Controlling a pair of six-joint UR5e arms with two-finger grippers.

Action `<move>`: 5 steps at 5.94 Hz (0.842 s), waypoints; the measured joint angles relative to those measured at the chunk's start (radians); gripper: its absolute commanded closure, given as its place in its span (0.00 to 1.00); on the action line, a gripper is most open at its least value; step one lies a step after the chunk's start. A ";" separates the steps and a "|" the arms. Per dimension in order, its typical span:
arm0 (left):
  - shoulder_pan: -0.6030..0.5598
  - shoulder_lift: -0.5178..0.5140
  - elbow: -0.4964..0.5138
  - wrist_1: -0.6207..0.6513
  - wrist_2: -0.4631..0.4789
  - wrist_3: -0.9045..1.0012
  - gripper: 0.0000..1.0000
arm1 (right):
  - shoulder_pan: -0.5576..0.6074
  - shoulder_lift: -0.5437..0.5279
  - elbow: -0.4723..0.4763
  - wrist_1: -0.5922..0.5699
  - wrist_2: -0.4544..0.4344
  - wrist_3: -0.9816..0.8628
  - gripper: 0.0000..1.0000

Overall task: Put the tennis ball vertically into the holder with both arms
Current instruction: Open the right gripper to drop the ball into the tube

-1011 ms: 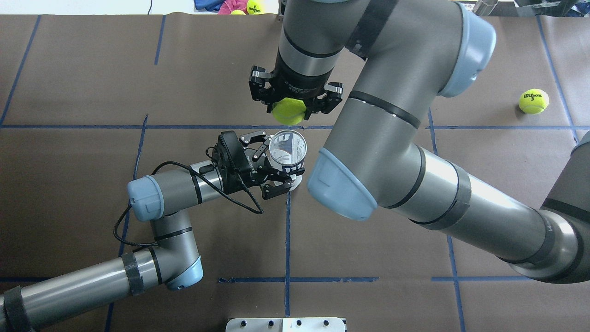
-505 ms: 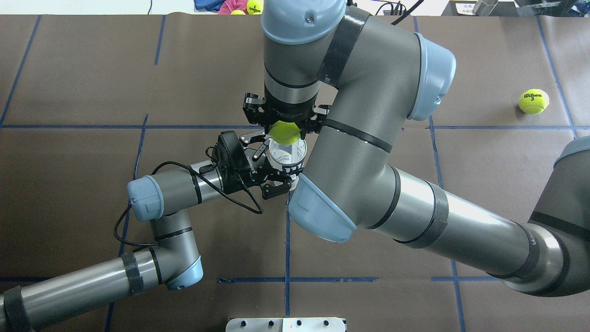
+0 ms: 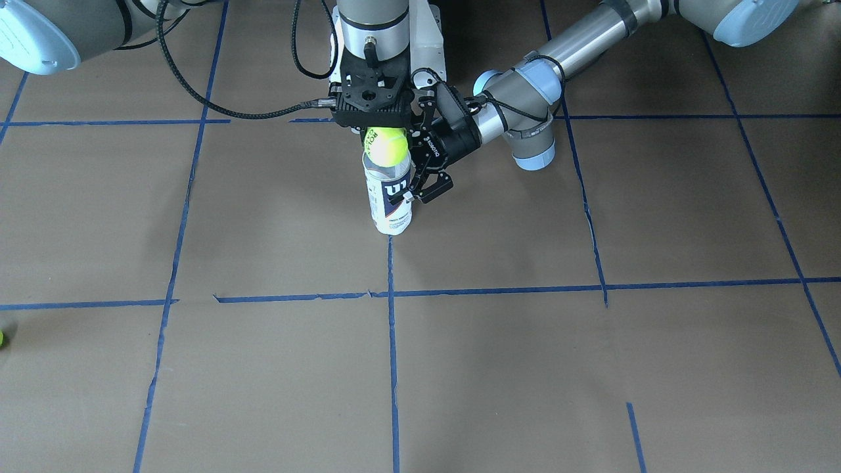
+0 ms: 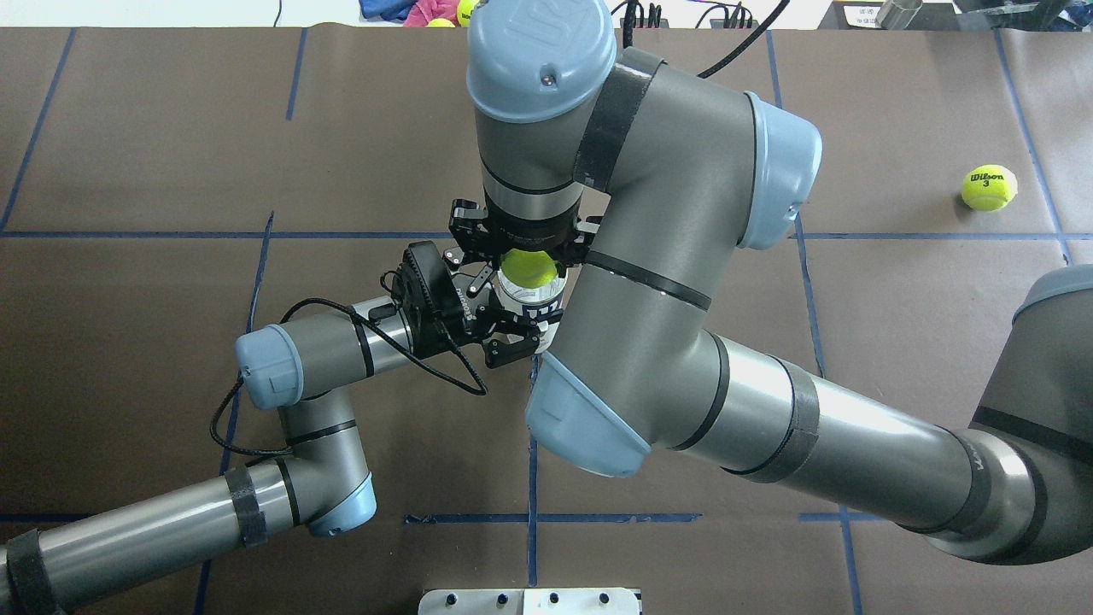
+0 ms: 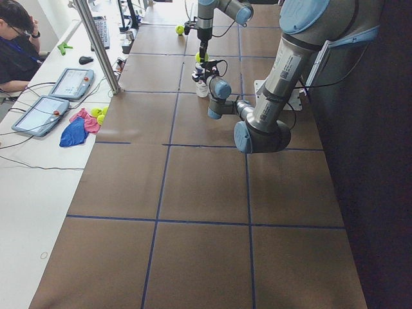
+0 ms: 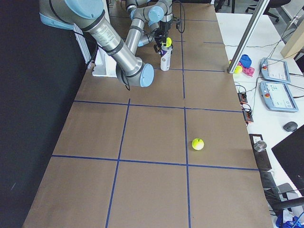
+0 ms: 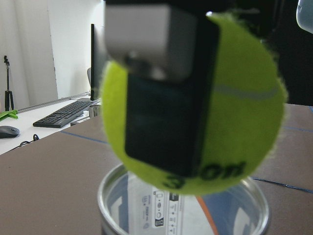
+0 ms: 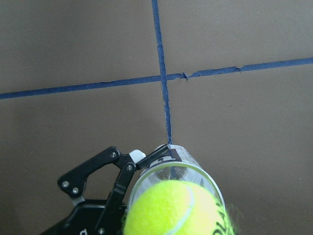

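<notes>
The holder (image 3: pixel 389 200), a clear can with a white and navy label, stands upright on the brown table. My left gripper (image 3: pixel 424 172) is shut on the holder's side (image 4: pixel 540 309) from the left. My right gripper (image 4: pixel 528 254) points straight down and is shut on a yellow-green tennis ball (image 4: pixel 528 267). The ball (image 3: pixel 387 146) hangs right at the holder's open mouth. In the left wrist view the ball (image 7: pixel 239 112) sits just over the rim (image 7: pixel 257 196), with a right finger (image 7: pixel 161 122) across it. The right wrist view shows the ball (image 8: pixel 171 210) over the holder (image 8: pixel 188 166).
A second tennis ball (image 4: pixel 989 187) lies far right on the table (image 6: pixel 197 144). Cloths and more balls (image 5: pixel 80 123) lie on the side bench beside tablets and an operator (image 5: pixel 16 38). A white base plate (image 4: pixel 529 600) sits at the near edge.
My right arm has carried the ball from beyond the holder to directly over its mouth and lowered it. The left gripper and the holder have not moved.
</notes>
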 measured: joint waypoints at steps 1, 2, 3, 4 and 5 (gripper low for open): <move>0.000 0.000 0.000 -0.001 0.001 0.000 0.13 | 0.000 -0.001 0.000 -0.001 -0.001 0.000 0.01; 0.000 0.000 0.000 -0.001 0.001 0.000 0.13 | -0.003 -0.001 0.000 -0.001 -0.005 0.000 0.01; 0.000 0.000 0.000 -0.001 0.001 0.000 0.13 | -0.005 -0.001 0.000 -0.001 -0.012 0.000 0.01; 0.000 0.000 0.000 0.000 0.001 0.000 0.13 | -0.006 -0.001 0.000 -0.001 -0.015 0.000 0.01; 0.000 0.000 0.000 -0.001 0.001 0.000 0.13 | -0.007 -0.002 0.002 -0.001 -0.016 -0.002 0.01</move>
